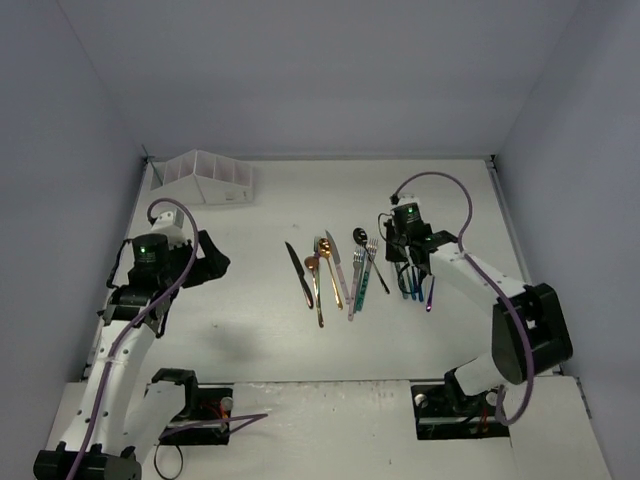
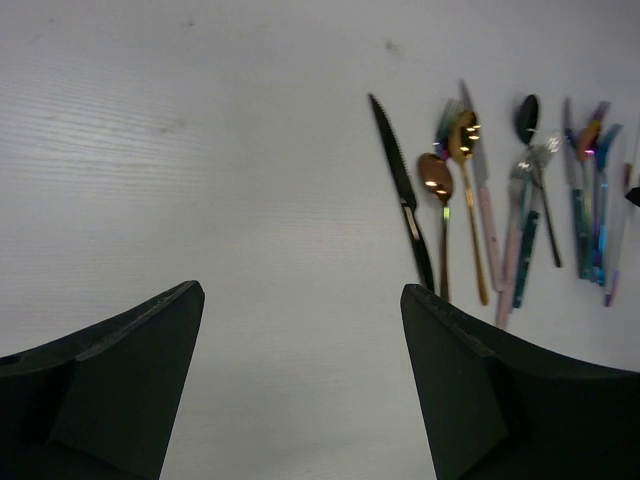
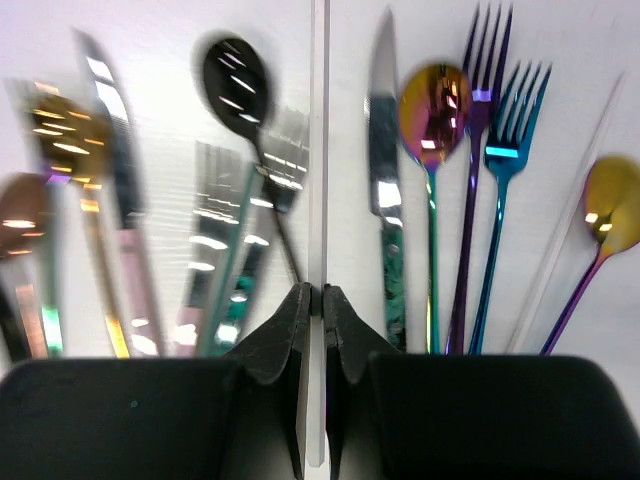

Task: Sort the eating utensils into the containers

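Two fingertips of the right gripper [image 3: 322, 297] are pressed together on a slim white chopstick [image 3: 319, 150], seen along its length. Whether it is clear of the table [image 1: 250, 330], cannot tell.

Just left of it lie a black spoon [image 3: 235, 80] and silver forks [image 3: 285, 150]. Just right lie a green-handled knife [image 3: 385, 150], an iridescent spoon [image 3: 435, 110], a purple fork [image 3: 485, 60] and a blue fork [image 3: 515, 110].

Further left is a second row: gold spoon [image 2: 462, 135], copper spoon [image 2: 435, 178], black knife [image 2: 400, 190].

Left gripper [image 2: 302, 295]: jaws spread wide, nothing between them, over bare table well left of the rows.

White rack [image 1: 205, 175]: far-left corner, well apart from every utensil, and none shows in it from above.

Judgement: sorting is on its first piece, with about a dozen left to carry across.
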